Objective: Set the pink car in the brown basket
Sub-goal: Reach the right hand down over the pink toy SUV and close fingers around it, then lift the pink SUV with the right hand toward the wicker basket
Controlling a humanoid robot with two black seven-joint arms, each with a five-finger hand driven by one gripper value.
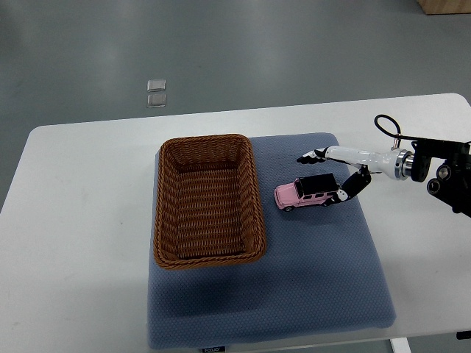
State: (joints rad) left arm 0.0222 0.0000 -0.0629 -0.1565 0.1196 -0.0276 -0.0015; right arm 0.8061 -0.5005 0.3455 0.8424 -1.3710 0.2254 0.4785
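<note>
We see the pink car standing on its wheels on the blue mat, just right of the brown basket and outside it. The right hand reaches in at the car's far end, fingers spread around its black roof, one fingertip touching the rear; a firm grip is not visible.

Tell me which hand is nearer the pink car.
Right. The right hand reaches in from the picture's right edge, its fingers spread just over and beside the pink car on the blue mat. The left hand is out of view.
</note>
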